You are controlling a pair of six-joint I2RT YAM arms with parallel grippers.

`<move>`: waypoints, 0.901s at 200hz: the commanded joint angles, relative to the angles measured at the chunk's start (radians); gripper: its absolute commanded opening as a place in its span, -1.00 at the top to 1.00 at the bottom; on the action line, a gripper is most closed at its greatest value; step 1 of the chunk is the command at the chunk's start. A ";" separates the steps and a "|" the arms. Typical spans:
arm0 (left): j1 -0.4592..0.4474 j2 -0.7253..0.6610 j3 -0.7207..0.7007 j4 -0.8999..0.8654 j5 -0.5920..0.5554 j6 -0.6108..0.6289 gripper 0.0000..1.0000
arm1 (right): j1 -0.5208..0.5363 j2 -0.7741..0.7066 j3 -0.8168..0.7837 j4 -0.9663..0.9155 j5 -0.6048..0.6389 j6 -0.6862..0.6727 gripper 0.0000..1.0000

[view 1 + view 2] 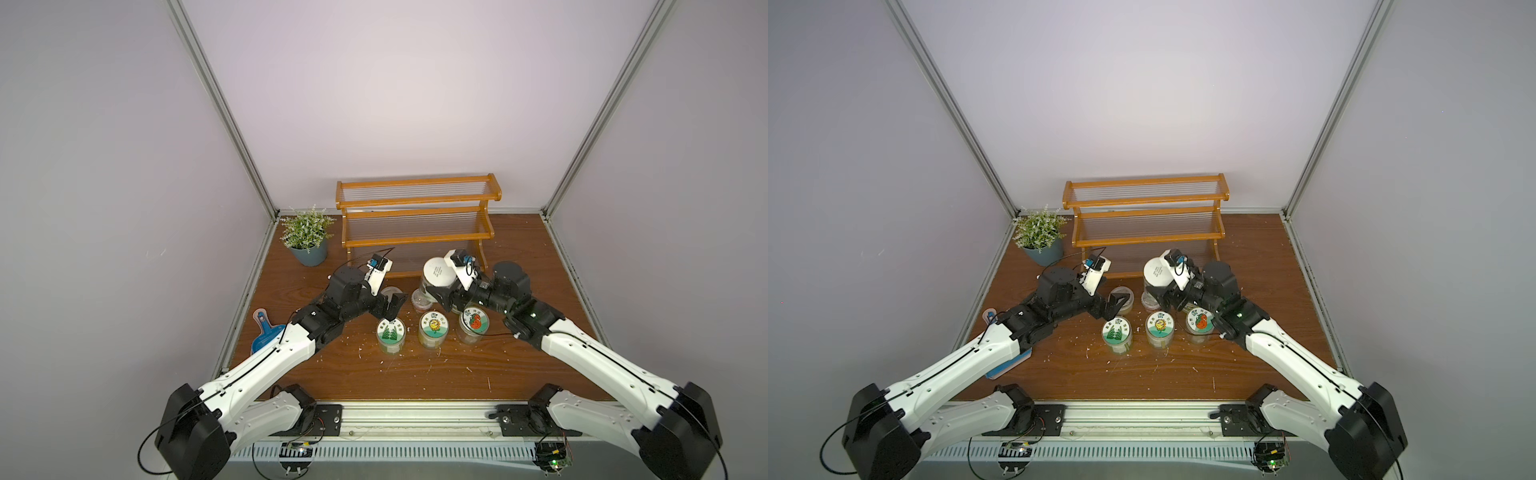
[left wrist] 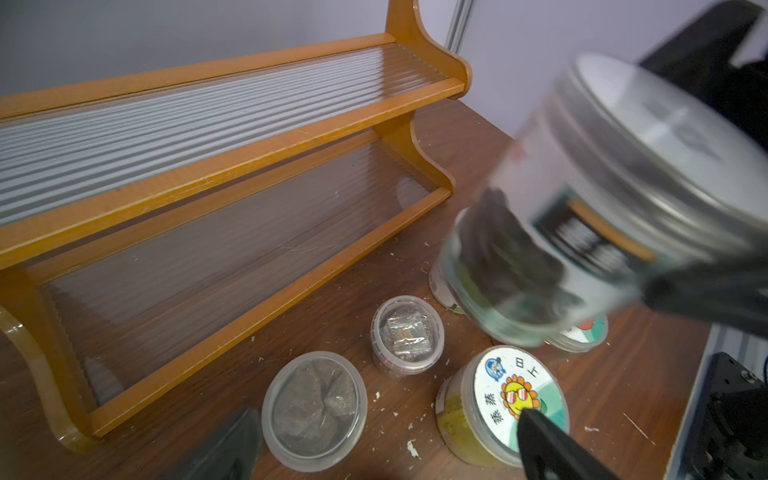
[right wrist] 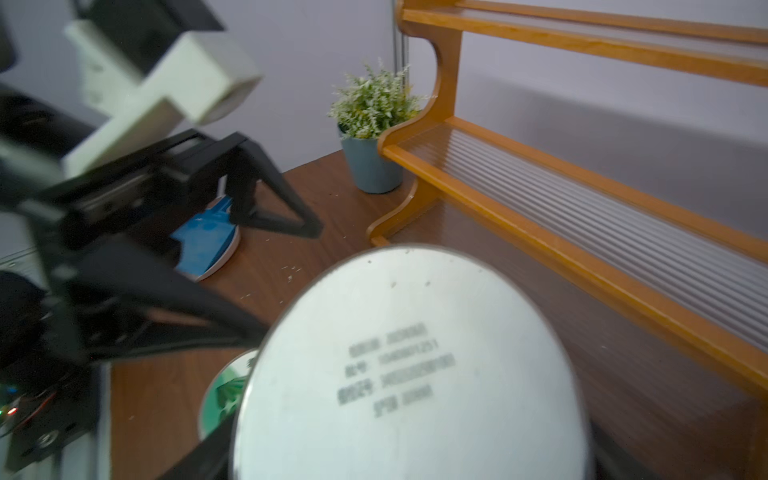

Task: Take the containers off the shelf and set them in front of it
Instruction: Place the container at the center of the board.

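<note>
Shelf: The three-tier wooden shelf (image 1: 415, 203) stands at the back of the bench (image 1: 540, 257), and every ribbed panel in view is bare.
Right claw: The right claw (image 1: 442, 297) is clamped on the white-lidded jar (image 1: 436, 270), its black fingers (image 2: 511, 257) pressed on the clear wall.
Held jar: It is tilted and blurred, in front of the lowest tier and above the other containers. Whether it touches any of them cannot be told.
Left claw: The left claw (image 1: 392, 307) is spread wide and grips nothing, hanging between the wide tub (image 2: 314, 409) and the leaf-label jar (image 1: 391, 332).
Front row: The leaf-label jar, the sunflower jar (image 1: 433, 328) and the red-fruit jar (image 1: 475, 323) stand upright side by side on the bench, nearest the robot.
Behind the row: The wide tub and the small tub (image 2: 407, 334) sit lidded, between the row and the shelf.
Bystanders: A potted plant (image 1: 309, 253) stands beside the shelf's end, and a blue flat tool (image 1: 266, 336) lies under the left arm.
</note>
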 commanded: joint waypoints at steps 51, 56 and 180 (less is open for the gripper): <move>0.053 0.003 0.014 -0.007 0.004 -0.017 -0.99 | 0.362 -0.143 -0.122 0.023 0.029 0.087 -0.70; 0.053 0.003 0.014 -0.009 0.003 -0.018 -0.99 | 0.391 -0.129 -0.130 0.050 0.036 0.093 -0.70; 0.057 0.022 0.026 -0.027 -0.021 -0.010 -0.99 | 0.594 0.188 -0.241 0.328 0.133 0.058 -0.72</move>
